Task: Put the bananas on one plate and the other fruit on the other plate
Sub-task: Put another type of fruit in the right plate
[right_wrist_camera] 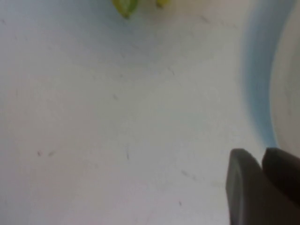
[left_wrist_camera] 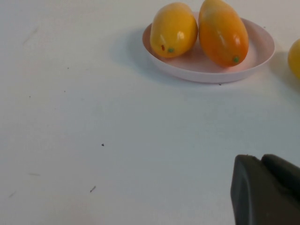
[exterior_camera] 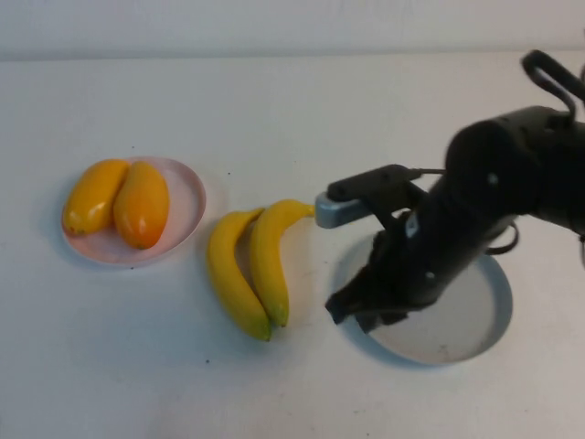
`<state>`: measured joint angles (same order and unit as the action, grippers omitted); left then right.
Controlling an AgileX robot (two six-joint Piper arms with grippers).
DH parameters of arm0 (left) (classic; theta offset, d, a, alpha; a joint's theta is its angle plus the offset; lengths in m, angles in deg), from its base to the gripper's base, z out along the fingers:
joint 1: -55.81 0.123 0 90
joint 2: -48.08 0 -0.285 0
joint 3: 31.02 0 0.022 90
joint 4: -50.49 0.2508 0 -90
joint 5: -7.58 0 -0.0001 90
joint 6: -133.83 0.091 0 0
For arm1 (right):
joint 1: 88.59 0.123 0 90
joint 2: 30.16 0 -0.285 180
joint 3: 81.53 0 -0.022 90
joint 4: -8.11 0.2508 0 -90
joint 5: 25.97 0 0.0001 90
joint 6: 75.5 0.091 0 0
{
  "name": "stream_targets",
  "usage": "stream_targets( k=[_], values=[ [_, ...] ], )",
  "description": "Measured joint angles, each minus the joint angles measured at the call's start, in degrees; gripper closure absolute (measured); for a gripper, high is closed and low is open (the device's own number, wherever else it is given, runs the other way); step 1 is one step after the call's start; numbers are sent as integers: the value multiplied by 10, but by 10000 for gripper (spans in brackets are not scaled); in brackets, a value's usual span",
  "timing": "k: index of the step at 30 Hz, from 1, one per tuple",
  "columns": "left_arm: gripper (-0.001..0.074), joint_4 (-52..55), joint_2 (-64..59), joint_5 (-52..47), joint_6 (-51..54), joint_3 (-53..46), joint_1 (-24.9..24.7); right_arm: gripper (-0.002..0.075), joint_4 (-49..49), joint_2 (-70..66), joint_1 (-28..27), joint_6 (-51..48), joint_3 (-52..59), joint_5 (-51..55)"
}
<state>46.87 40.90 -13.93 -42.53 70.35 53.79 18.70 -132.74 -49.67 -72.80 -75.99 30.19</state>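
Two bananas (exterior_camera: pixel 251 270) lie side by side on the table between the plates; their greenish tips show in the right wrist view (right_wrist_camera: pixel 125 6). Two orange-yellow mango-like fruits (exterior_camera: pixel 119 201) lie on the pink plate (exterior_camera: pixel 187 197) at the left, also in the left wrist view (left_wrist_camera: pixel 199 33). The grey-blue plate (exterior_camera: pixel 475 315) at the right holds no fruit and is partly hidden by my right arm. My right gripper (exterior_camera: pixel 347 309) (right_wrist_camera: pixel 262 154) is shut and empty, low over that plate's left rim, right of the bananas. My left gripper (left_wrist_camera: pixel 260 160) is shut and empty above bare table, short of the pink plate (left_wrist_camera: pixel 260 51).
The table is plain white, with a pale wall edge along the back. My right arm's bulk (exterior_camera: pixel 512 174) covers the right rear of the table. One banana's edge (left_wrist_camera: pixel 296 58) shows beside the pink plate in the left wrist view.
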Motion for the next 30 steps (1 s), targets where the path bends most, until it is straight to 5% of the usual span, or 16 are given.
stream_targets(
  k=[13,30],
  values=[
    [739,1,0,0,0,0,0,266,-7,-246,12,107,-323,24],
    [739,1,0,0,0,0,0,247,-20,-370,12,152,-435,26]
  ],
)
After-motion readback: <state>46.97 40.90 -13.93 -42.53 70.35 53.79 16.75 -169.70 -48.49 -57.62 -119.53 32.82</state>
